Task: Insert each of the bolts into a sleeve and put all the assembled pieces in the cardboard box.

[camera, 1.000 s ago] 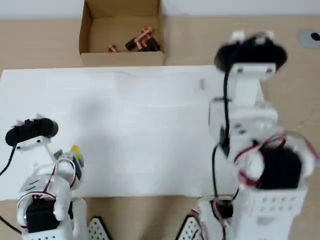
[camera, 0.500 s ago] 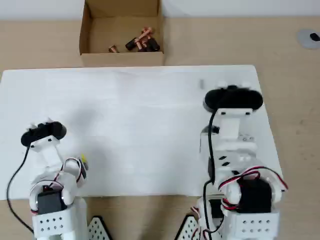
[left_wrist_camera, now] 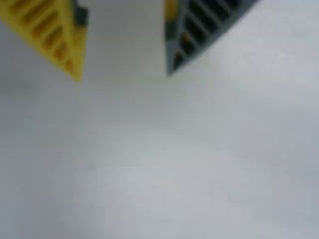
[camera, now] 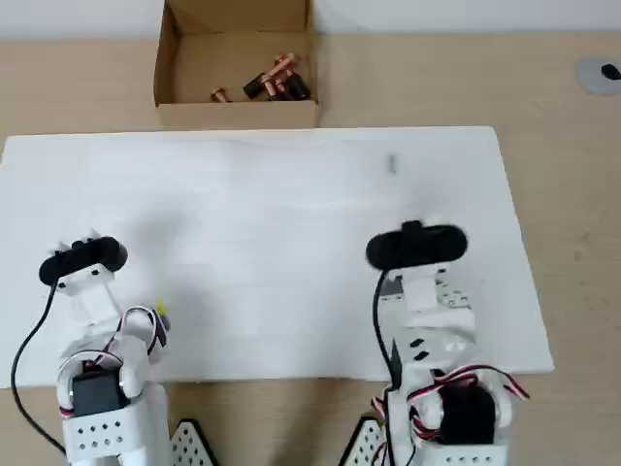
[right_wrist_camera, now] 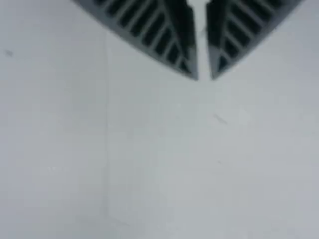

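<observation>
The cardboard box (camera: 236, 66) stands at the table's far side, left of centre, and holds several copper bolts in black sleeves (camera: 274, 82). The left arm (camera: 95, 330) is folded back at the near left corner of the white sheet (camera: 262, 214). My left gripper (left_wrist_camera: 122, 75) hangs open just above the bare sheet, a yellow finger (left_wrist_camera: 55, 40) and a dark finger (left_wrist_camera: 199, 35) well apart, nothing between them. The right arm (camera: 427, 320) is folded back at the near right. My right gripper (right_wrist_camera: 203, 77) is shut, its dark fingers nearly touching, over bare white sheet.
The tan tabletop (camera: 427, 83) surrounds the white sheet. A small grey round object (camera: 599, 73) lies at the far right edge. Both arm bases (camera: 102, 427) stand at the table's near edge.
The right arm has drawn back from the far right of the sheet toward its base at the near edge. The left arm has settled slightly and holds its folded pose.
</observation>
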`<state>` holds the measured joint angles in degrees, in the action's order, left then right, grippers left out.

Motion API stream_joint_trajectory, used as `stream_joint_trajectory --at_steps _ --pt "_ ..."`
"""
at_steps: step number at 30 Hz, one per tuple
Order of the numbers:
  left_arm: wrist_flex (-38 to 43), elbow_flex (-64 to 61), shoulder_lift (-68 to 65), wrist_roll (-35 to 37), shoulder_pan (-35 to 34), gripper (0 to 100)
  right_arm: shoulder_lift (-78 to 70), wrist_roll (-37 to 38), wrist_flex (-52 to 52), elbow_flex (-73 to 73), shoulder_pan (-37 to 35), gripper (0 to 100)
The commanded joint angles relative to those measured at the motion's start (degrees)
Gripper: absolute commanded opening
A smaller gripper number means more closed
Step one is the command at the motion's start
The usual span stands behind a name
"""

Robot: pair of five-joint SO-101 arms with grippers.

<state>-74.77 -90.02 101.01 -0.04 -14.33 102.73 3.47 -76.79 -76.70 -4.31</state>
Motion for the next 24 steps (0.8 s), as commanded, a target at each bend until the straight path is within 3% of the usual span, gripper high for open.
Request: stream_joint_trajectory --at_steps 1,24 --pt "0.9 0.3 0.4 0.2 -0.7 12 8.0 2.5 1.1 -5.9 0.7 0.9" --pt "0.9 0.3 0.4 0.2 -0.7 12 7.3 2.6 1.7 -16.0 0.9 1.0"
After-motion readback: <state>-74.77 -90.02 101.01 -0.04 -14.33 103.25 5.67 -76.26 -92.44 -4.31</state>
